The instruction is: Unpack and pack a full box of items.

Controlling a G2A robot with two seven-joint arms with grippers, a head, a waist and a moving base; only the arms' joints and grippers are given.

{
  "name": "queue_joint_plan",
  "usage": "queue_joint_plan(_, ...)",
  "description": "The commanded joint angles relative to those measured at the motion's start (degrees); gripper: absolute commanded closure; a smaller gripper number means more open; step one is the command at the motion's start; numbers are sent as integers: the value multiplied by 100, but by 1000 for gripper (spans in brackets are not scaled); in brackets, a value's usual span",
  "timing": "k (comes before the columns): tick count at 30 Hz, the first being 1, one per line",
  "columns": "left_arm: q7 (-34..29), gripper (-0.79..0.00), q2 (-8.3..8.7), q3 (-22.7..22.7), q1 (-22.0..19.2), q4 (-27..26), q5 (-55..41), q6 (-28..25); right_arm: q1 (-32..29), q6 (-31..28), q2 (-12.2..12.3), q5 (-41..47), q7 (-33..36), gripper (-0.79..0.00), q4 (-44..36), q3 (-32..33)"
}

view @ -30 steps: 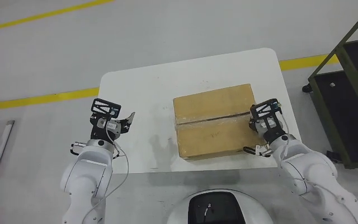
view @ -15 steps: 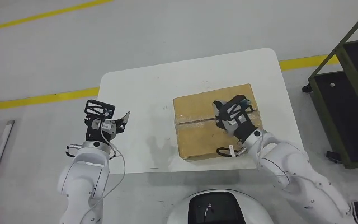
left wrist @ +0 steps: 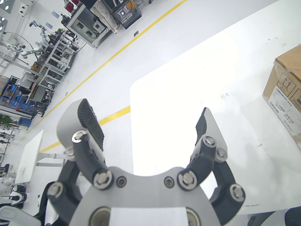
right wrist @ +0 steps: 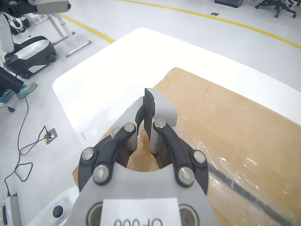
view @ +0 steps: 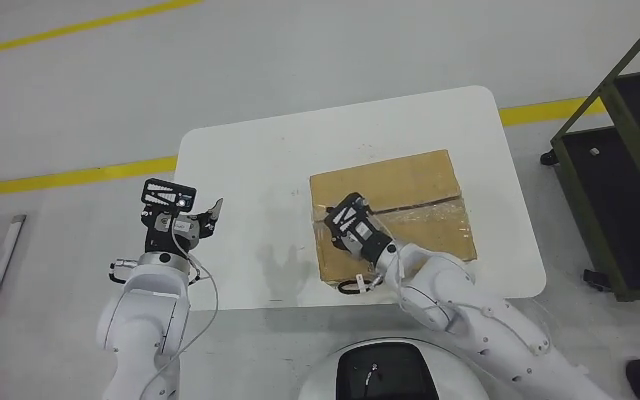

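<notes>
White table (view: 240, 160) on a grey floor marked with yellow lines. The cardboard box (view: 400, 185) sits on the table's right half, close to the robot's edge, flaps down and a tape seam (view: 435, 208) running along its top.

Change noted: within the last second the right gripper (right wrist: 145, 109) has travelled the length of that seam, from the box's right end, past the middle, to the left end, where it now rests over the top edge. Its fingers are pressed together with nothing between them. The likely meaning is a scoring pass to break the tape, so unpacking would be at its opening step. Whether the tape is actually parted cannot be confirmed, since the film looks wrinkled but perhaps intact.

The left gripper (left wrist: 145, 116) is spread wide and empty, held above the table's left edge, well apart from the box. Against the earlier frames it has drifted slightly outward, away from the box. The box itself has not shifted.
</notes>
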Motion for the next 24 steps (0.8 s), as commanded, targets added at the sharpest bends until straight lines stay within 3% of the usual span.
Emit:
queue_joint_plan(1,0,-785,0,0,0,0,0,0,-214,-22,49,-90,173,0,-145,179)
queue_joint_plan(13,0,-785,0,0,0,0,0,0,-1285,37,293,-506,602,0,-1050,1546)
queue_joint_plan(24,0,-785,0,0,0,0,0,0,-2391,34,488,-601,799,0,-2154,3627)
